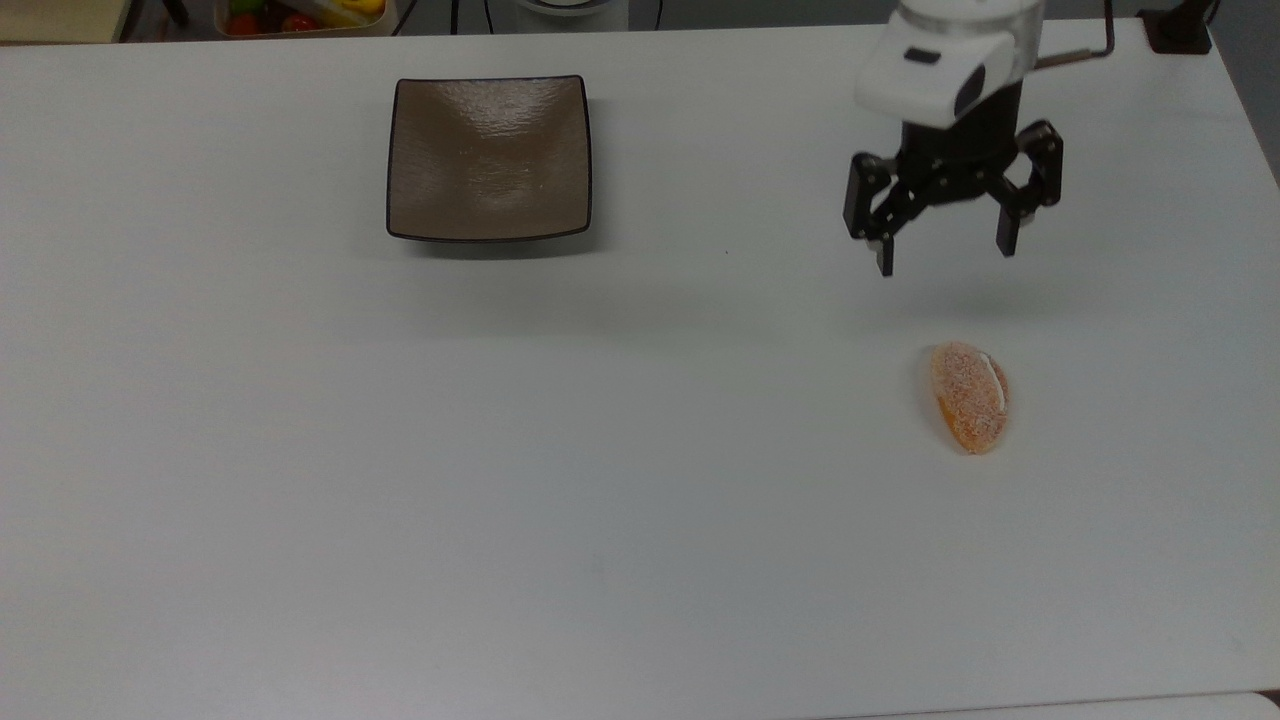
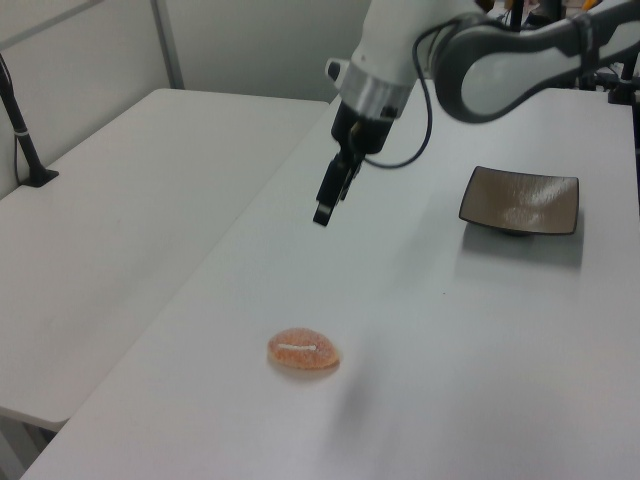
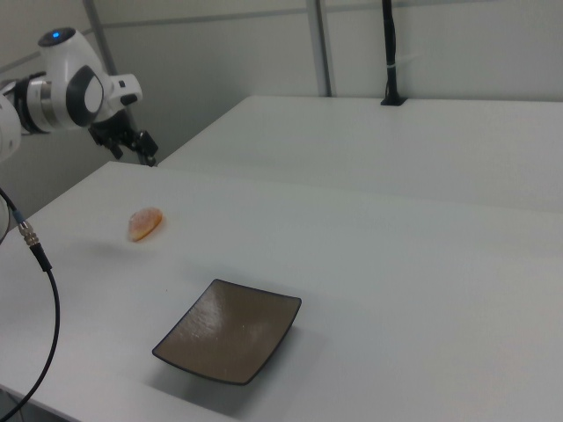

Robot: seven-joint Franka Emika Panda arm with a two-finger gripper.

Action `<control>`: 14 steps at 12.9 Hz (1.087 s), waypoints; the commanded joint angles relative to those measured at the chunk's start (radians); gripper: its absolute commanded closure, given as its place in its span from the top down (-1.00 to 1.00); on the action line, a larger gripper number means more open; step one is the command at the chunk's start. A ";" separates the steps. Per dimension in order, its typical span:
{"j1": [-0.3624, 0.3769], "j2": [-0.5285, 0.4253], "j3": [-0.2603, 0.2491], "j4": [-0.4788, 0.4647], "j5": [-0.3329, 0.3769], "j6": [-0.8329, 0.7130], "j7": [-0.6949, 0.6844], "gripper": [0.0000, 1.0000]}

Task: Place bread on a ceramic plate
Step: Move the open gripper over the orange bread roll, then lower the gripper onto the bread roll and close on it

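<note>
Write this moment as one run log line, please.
stage: approach | gripper: open, above table, short of bread | bread: on table, untouched | ceramic plate: empty, far from bread

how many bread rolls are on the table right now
1. The bread lies bare on the white table, toward the top view's right, just below the open gripper and far from the empty ceramic plate.

No legible text, label, brand, number or sign on any surface.
</note>
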 commanded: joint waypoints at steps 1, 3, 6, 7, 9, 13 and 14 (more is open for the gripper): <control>0.038 0.092 -0.011 0.034 -0.024 0.076 0.026 1.00; 0.046 0.152 -0.011 0.076 -0.024 0.087 0.027 1.00; 0.052 0.219 -0.011 0.114 -0.026 0.111 0.026 1.00; 0.060 0.233 -0.011 0.114 -0.027 0.130 0.027 1.00; 0.077 0.268 -0.011 0.116 -0.046 0.159 0.027 1.00; 0.083 0.310 -0.011 0.120 -0.061 0.220 0.053 1.00; 0.089 0.316 -0.011 0.119 -0.084 0.231 0.055 1.00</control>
